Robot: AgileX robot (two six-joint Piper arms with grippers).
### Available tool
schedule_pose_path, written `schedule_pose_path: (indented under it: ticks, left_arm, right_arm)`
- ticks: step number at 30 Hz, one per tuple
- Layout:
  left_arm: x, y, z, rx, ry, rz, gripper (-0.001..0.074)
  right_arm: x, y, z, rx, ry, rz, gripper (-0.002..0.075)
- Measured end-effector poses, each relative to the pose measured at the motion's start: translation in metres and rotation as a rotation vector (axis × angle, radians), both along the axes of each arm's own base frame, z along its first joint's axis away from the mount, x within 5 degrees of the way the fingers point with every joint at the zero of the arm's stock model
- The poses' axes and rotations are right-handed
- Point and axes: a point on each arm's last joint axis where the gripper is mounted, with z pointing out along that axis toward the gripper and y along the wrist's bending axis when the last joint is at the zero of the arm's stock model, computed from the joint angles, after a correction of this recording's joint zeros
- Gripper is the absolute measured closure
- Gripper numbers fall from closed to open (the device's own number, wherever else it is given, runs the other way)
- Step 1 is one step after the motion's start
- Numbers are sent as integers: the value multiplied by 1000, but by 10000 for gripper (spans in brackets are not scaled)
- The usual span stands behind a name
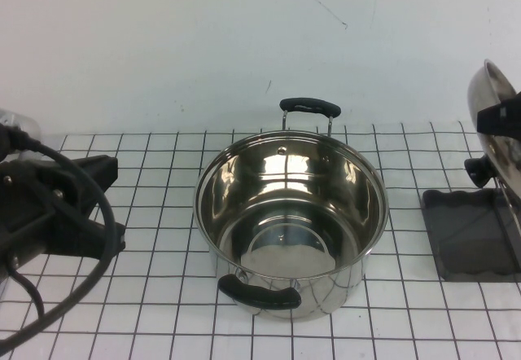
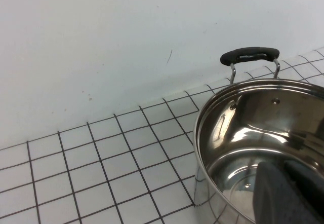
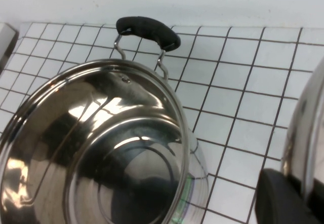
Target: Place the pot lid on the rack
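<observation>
The pot lid (image 1: 482, 91), shiny steel with a black knob (image 1: 479, 170), stands on edge at the far right, tilted over the rack's dark grey tray (image 1: 468, 238). My right gripper (image 1: 498, 117) is shut on the lid's upper rim. In the right wrist view the lid's rim (image 3: 304, 127) runs between the black fingers (image 3: 281, 201). In the high view the tray of the rack shows beside the lid. My left gripper (image 1: 106, 234) rests shut and holding nothing at the table's left. Its fingers (image 2: 276, 193) show against the pot.
The open steel pot (image 1: 291, 217) with two black handles (image 1: 309, 105) stands in the middle of the gridded table, between the two arms. A thick black cable (image 1: 77, 173) loops over the left arm. A white wall runs along the back.
</observation>
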Motion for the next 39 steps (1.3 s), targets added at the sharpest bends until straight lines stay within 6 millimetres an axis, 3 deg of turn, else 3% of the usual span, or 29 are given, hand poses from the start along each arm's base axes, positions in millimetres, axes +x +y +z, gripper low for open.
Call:
schedule_pose_path:
  ticks: [9, 23, 39]
  left_arm:
    - [0, 0, 0, -4, 1, 3, 737]
    - [0, 0, 0, -4, 1, 2, 737]
    - [0, 0, 0, -2, 0, 2, 737]
  right_arm:
    - [1, 0, 0, 15, 7, -20, 701]
    - [1, -1, 1, 31, 12, -46, 582]
    - [2, -6, 1, 41, 16, -72, 571]
